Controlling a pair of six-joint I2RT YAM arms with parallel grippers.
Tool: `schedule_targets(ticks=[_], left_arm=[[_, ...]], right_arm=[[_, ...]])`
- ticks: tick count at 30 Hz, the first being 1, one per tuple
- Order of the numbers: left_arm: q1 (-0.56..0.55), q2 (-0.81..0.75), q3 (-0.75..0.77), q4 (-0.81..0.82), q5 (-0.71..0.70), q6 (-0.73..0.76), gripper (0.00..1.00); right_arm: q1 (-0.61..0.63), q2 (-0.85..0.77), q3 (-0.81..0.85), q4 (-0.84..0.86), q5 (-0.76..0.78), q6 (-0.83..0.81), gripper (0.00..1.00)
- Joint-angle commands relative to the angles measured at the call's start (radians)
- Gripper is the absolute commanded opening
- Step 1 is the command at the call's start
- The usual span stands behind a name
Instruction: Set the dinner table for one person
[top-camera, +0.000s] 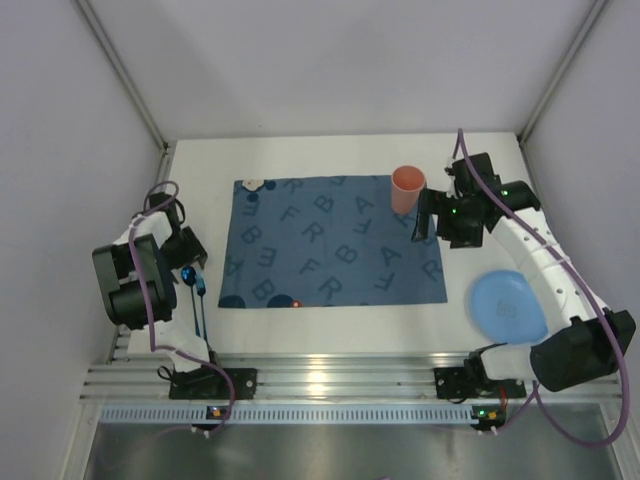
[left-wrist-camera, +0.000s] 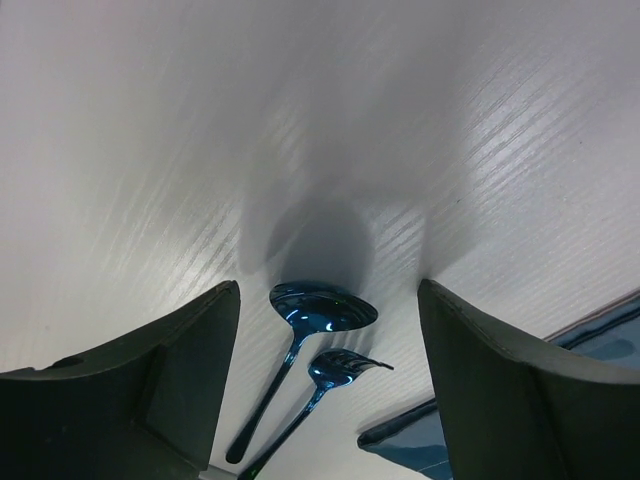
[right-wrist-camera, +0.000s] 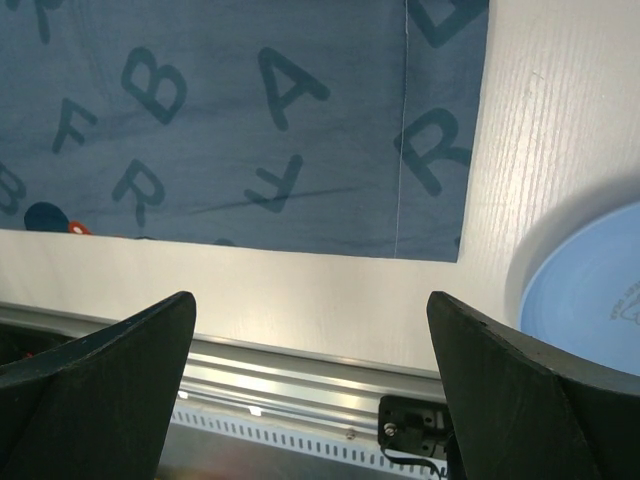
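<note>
Top external view is showing the white tabletop (top-camera: 330, 160) spreading wide beneath everything else, with a dark blue lettered placemat (top-camera: 330, 243) resting at its middle. An orange cup (top-camera: 407, 189) is standing upright at the mat's far right corner, toward the far edge, while a light blue plate (top-camera: 508, 306) is sitting off the mat by the right edge, and a blue spoon (left-wrist-camera: 320, 308) and fork (left-wrist-camera: 345, 365) are lying side by side along the left edge. So the setting is looking only begun: cup placed, plate and cutlery waiting. The left pincer (left-wrist-camera: 328, 290) is down at the tabletop, still open and empty but closing at the spoon's bowl, so the cutlery pick-up is seeming the step in hand; next it is needing to close low against the tabletop, and keep from dragging the neighbouring fork. The right pincer (right-wrist-camera: 310, 300) is gaping open too, holding nothing, just beside the cup and well apart from the plate.
</note>
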Motion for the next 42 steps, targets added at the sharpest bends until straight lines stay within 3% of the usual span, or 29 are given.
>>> schedule_targets(ticks=[1, 5, 12, 17, 28, 40, 42], left_arm=[[0.022, 0.040, 0.013, 0.098, -0.028, 0.015, 0.77], [0.027, 0.007, -0.045, 0.140, -0.029, 0.015, 0.58], [0.028, 0.000, -0.134, 0.201, -0.008, -0.004, 0.42], [0.028, 0.013, -0.114, 0.204, 0.000, -0.012, 0.39], [0.028, 0.163, 0.171, 0.131, 0.023, -0.065, 0.29], [0.013, 0.157, 0.427, 0.059, 0.149, -0.048, 0.24], [-0.007, 0.143, 0.467, 0.046, 0.149, -0.038, 0.18]], right_arm=[[-0.008, 0.016, 0.017, 0.008, 0.020, -0.017, 1.00], [-0.013, 0.037, 0.049, -0.007, 0.033, -0.030, 1.00], [-0.025, 0.072, 0.097, -0.043, 0.061, -0.063, 1.00], [-0.025, 0.086, 0.095, -0.040, 0.052, -0.062, 1.00], [-0.023, 0.092, 0.065, -0.026, 0.046, -0.065, 0.99], [-0.025, 0.103, 0.056, -0.009, 0.035, -0.054, 1.00], [-0.025, 0.109, 0.060, -0.006, 0.032, -0.053, 1.00]])
